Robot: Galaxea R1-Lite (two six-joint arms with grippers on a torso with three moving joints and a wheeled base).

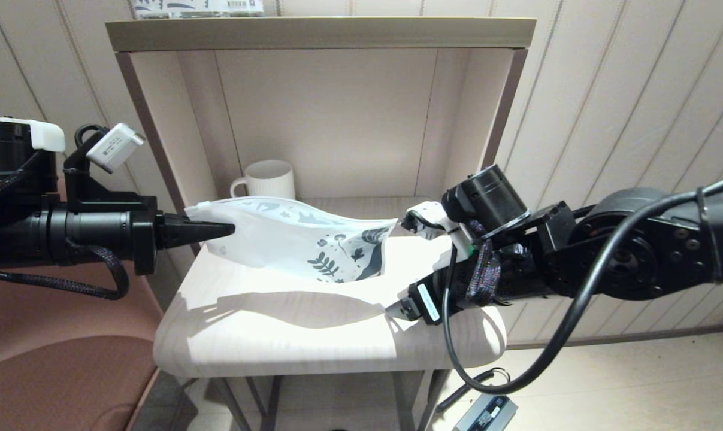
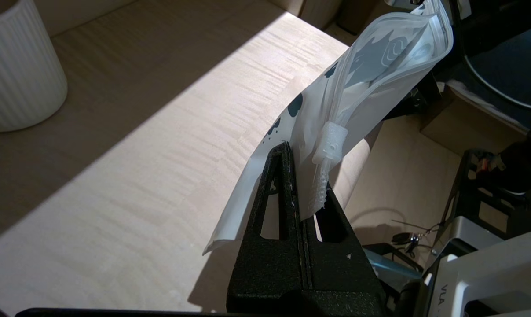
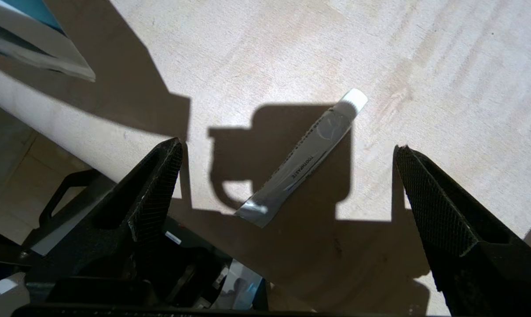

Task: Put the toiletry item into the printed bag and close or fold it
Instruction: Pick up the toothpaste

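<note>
L gripper (image 1: 229,228) is clamped on the printed bag (image 1: 301,239), pinching its plain white end beside the zip slider (image 2: 330,141). The bag hangs in the air above the table (image 1: 265,335), apart from the tabletop, stretched out sideways from the gripper twd the R arm, w/ the leaf-and-flower print at the far end sagging lower. In the L wrist view the fingers (image 2: 277,193) are pressed flat together w/ the bag's edge between them, and the bag's mouth (image 2: 397,48) beyond the slider gapes a bit.

R gripper (image 3: 287,176) hovers over the table's right-front part, jaws spread wide, nothing in them. Directly under it, between the two fingers as the R wrist view shows, lies a toothpaste tube (image 3: 302,163): silver, flat on the table, white cap pointing away from the gripper, crimped end nearer it. The tube is not touched by either finger. It is hidden behind the R arm in the head view.

A white ribbed mug (image 1: 267,178) stands at the table's back, behind the bag, under the shelf top (image 1: 319,33). A printed box (image 1: 196,7) sits on that shelf top.
</note>
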